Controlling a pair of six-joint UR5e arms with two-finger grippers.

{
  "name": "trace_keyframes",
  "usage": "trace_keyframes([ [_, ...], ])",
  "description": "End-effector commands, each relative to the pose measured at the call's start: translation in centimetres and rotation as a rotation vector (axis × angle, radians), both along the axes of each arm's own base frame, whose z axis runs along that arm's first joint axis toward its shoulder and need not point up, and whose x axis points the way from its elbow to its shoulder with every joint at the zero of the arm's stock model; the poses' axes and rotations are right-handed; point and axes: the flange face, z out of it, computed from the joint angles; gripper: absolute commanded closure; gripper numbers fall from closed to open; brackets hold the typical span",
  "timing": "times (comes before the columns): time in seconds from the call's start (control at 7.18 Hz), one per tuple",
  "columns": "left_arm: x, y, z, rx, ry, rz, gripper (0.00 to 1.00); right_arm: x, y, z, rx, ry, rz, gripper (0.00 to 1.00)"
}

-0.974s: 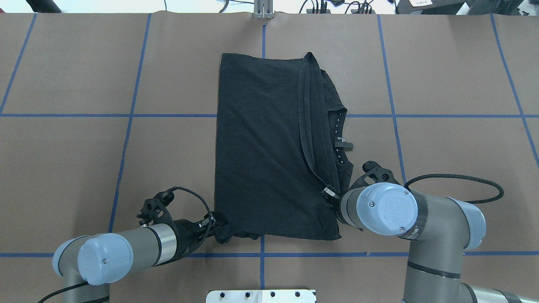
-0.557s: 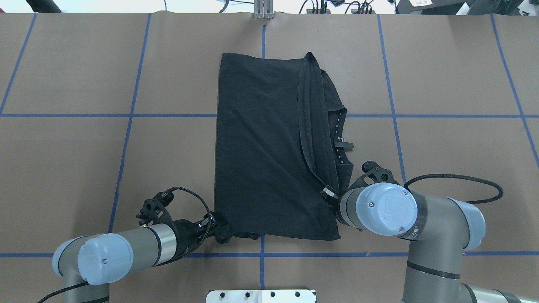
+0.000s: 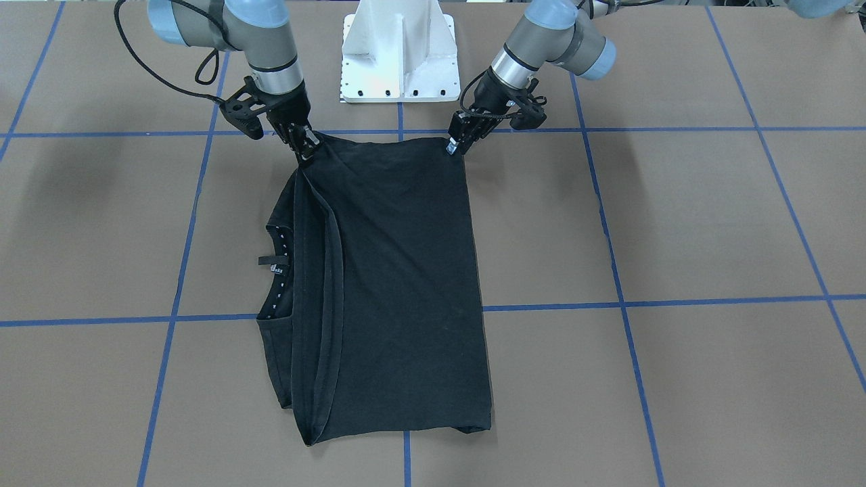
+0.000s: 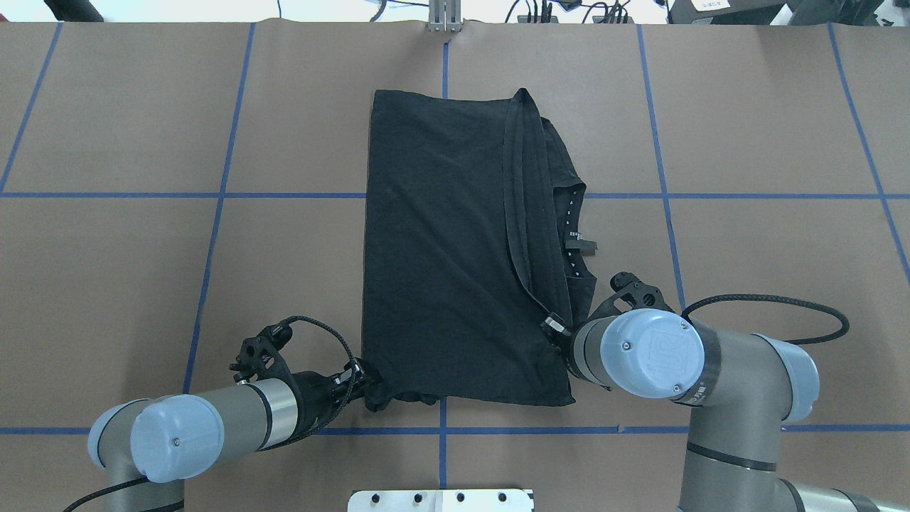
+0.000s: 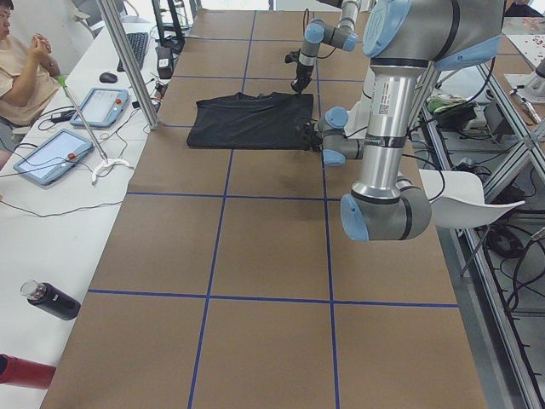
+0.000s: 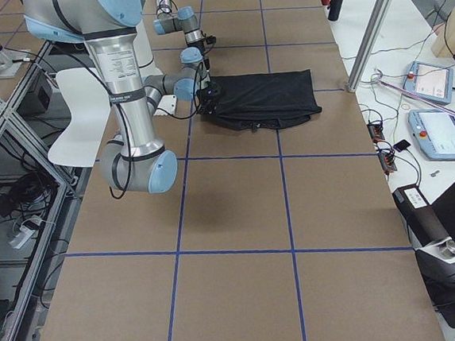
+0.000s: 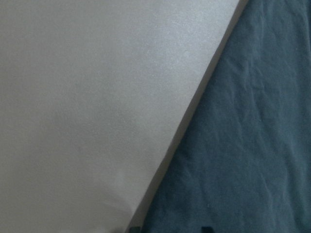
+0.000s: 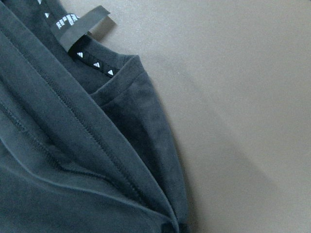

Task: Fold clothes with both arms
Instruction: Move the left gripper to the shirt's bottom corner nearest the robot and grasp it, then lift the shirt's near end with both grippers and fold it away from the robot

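The black T-shirt [image 4: 441, 249] lies folded lengthwise into a tall rectangle on the brown table, collar and neck label [image 4: 581, 245] showing on its right side. My left gripper [image 4: 368, 380] is at the shirt's near left corner, closing on the bunched fabric. My right gripper [image 4: 557, 327] pinches the near right edge just below the collar. From the front, the T-shirt [image 3: 399, 270] is drawn taut toward the right gripper [image 3: 306, 145], and the left gripper [image 3: 453, 144] is closing on the other corner. The right wrist view shows folds of the shirt [image 8: 73, 160] running together at the bottom edge.
The white pedestal base [image 3: 400, 51] stands just in front of the shirt's near edge. Blue tape lines [image 4: 213, 195] grid the table. In the exterior left view, a person [image 5: 21, 60] sits at a side bench with tablets [image 5: 98, 106] and a metal post [image 5: 128, 60].
The left gripper has closed a little at its shirt corner. The right arm and the rest of the shirt are unchanged.
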Motion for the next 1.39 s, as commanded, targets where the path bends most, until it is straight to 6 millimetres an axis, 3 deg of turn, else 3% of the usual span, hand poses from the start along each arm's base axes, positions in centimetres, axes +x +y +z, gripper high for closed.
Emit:
trace_keyframes([
  [0.0, -0.2, 0.2, -0.5, -0.027, 0.018, -0.001, 0.91, 0.0, 0.0, 0.0, 0.0, 0.0, 0.0, 1.0],
  [0.14, -0.3, 0.3, -0.6, -0.027, 0.022, 0.002, 1.0, 0.0, 0.0, -0.1, 0.001, -0.002, 0.0, 1.0],
  [0.56, -2.1, 1.2, -1.4, -0.042, 0.034, 0.083, 1.0, 0.6, 0.0, -0.3, 0.002, -0.009, 0.002, 1.0],
  [0.7, -4.9, 2.2, -1.3, -0.048, 0.047, 0.149, 1.0, 1.8, 0.3, -0.3, -0.001, -0.017, -0.001, 1.0],
  [0.84, -6.3, 2.7, -2.7, -0.046, 0.079, 0.175, 1.0, 3.9, 1.2, -1.4, -0.007, -0.052, -0.019, 1.0],
  [0.97, -6.5, 2.8, -3.9, -0.04, 0.101, 0.178, 1.0, 5.2, 1.9, -2.7, -0.013, -0.089, -0.037, 1.0],
  [1.11, -7.0, 2.5, -4.9, -0.034, 0.124, 0.171, 1.0, 5.8, 1.2, -3.3, -0.022, -0.106, -0.035, 1.0],
  [1.25, -7.5, 0.4, -5.6, -0.014, 0.128, 0.132, 1.0, 7.9, -1.9, -3.8, -0.052, -0.134, -0.007, 1.0],
])
